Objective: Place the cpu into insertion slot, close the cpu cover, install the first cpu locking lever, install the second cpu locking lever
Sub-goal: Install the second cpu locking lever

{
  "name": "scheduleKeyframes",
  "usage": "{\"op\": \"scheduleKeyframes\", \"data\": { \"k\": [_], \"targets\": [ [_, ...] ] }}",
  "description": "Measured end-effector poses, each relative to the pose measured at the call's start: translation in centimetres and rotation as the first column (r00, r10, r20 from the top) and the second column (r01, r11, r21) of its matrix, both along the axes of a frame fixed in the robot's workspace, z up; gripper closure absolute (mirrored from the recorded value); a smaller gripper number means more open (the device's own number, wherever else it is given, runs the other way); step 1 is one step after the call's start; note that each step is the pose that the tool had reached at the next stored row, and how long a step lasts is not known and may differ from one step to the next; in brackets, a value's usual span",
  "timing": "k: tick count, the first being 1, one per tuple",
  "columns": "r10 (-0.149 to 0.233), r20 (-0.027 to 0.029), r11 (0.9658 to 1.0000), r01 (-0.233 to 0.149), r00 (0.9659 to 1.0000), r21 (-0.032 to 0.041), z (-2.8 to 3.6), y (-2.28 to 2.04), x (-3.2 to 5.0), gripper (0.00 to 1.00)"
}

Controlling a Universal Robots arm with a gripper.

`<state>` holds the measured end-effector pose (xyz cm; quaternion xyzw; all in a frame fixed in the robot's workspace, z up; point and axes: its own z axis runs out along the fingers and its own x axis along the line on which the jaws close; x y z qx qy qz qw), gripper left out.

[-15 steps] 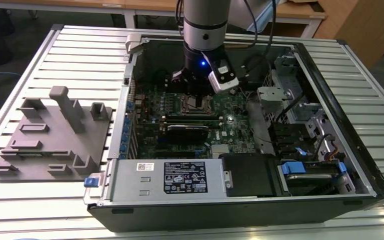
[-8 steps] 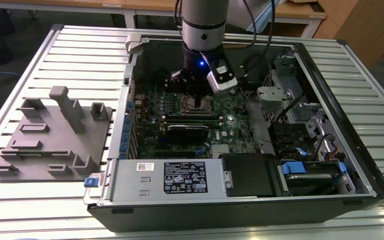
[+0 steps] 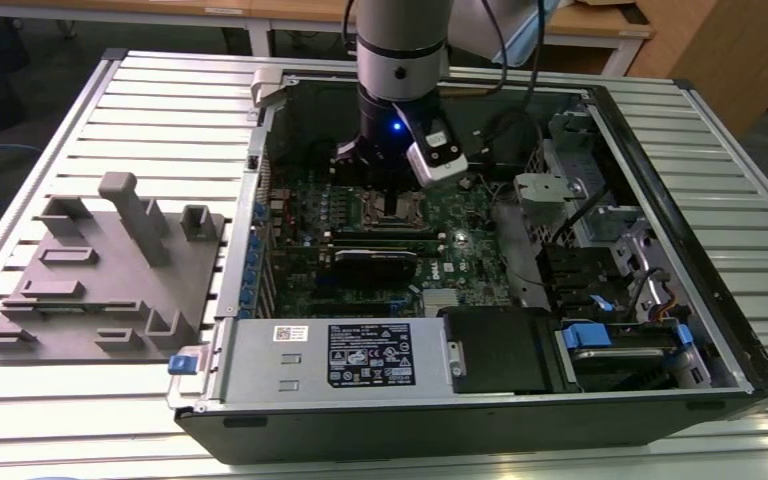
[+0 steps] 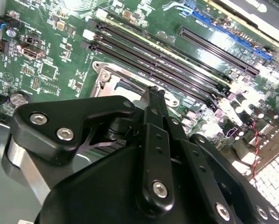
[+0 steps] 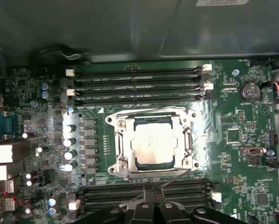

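The gripper (image 4: 153, 95) hangs just above the green board (image 5: 232, 116), fingers pressed together on nothing; at 12 o'clock from it in the first wrist view, the cpu (image 5: 153, 147) sits in the insertion slot (image 5: 123, 167); the cpu cover (image 5: 182, 126) lies flat around it.

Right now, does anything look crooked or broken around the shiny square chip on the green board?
Nothing stands out. The silver-grey square cpu lies flat and straight in the insertion slot, with the thin silvery cpu cover framing it squarely. The black gripper sits beside the socket, and no damage shows on the green board.
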<state>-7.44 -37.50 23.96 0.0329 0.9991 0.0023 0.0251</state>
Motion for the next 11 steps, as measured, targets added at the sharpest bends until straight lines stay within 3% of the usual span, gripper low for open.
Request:
{"op": "scheduleKeyframes", "data": {
  "k": [11],
  "targets": [
    [0.000, 0.0009, 1.0000, 0.000, 1.0000, 0.0000, -0.01, 0.00, -0.76, 0.90]
  ]
}}
